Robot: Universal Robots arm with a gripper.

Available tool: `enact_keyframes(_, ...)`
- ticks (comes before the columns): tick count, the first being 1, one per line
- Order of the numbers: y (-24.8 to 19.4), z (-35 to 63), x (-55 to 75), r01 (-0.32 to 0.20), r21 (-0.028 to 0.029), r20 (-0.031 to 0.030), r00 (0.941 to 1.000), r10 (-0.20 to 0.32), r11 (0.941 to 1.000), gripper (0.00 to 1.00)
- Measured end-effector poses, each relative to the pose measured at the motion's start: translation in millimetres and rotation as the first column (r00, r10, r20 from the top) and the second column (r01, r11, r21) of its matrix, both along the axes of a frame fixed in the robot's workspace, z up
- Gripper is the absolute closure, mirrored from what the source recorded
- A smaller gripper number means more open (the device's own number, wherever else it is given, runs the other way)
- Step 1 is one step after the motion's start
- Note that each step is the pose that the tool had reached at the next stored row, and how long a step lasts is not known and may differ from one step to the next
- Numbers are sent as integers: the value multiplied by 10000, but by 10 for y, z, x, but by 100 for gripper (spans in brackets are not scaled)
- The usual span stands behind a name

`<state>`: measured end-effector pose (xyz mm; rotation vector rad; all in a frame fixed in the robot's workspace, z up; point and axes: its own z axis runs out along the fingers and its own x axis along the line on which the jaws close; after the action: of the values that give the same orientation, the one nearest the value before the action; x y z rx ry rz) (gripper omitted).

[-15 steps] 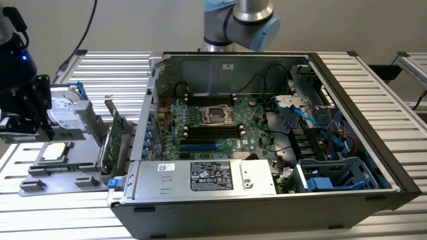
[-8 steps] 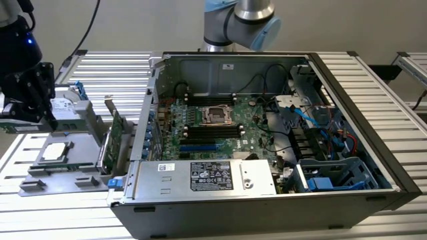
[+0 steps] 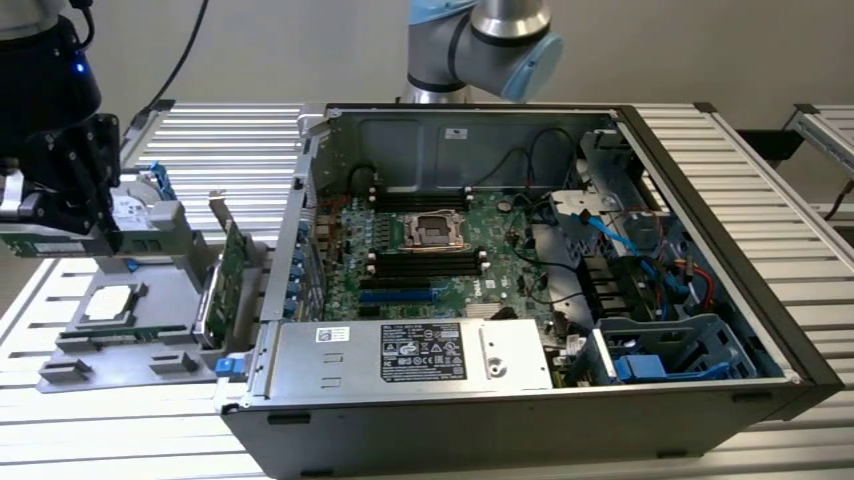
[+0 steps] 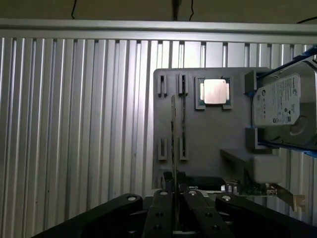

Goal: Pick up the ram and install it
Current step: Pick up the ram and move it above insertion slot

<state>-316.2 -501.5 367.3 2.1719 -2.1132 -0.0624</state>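
Note:
My black gripper (image 3: 56, 228) hangs at the exterior view's left edge, above the grey parts holder (image 3: 127, 345). It is shut on the ram (image 3: 38, 244), a thin green stick lying level under the fingers. In the wrist view the ram (image 4: 173, 144) appears edge-on as a thin line rising from between the closed fingertips of the gripper (image 4: 174, 197), held above the holder (image 4: 208, 134). The open computer case (image 3: 534, 420) lies to the exterior view's right, with the green motherboard (image 3: 400, 285) and its dark memory slots (image 3: 424, 265) exposed.
On the holder sit a CPU (image 4: 214, 91), a hard drive (image 4: 285, 106) in a blue frame, and a green expansion card (image 3: 230, 275) standing on edge beside the case wall. Cables and a drive cage (image 3: 667, 350) crowd the case's right half. A ribbed metal table (image 4: 74, 139) lies beneath.

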Motion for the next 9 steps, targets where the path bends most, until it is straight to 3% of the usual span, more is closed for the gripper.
enact_keyframes(5, 24, 37, 97, -1, -68, -186, 9998, 0, 10000, 86)
enact_keyframes(9, 53, 91, 175, -1, -79, -263, 9997, -1, 10000, 86)
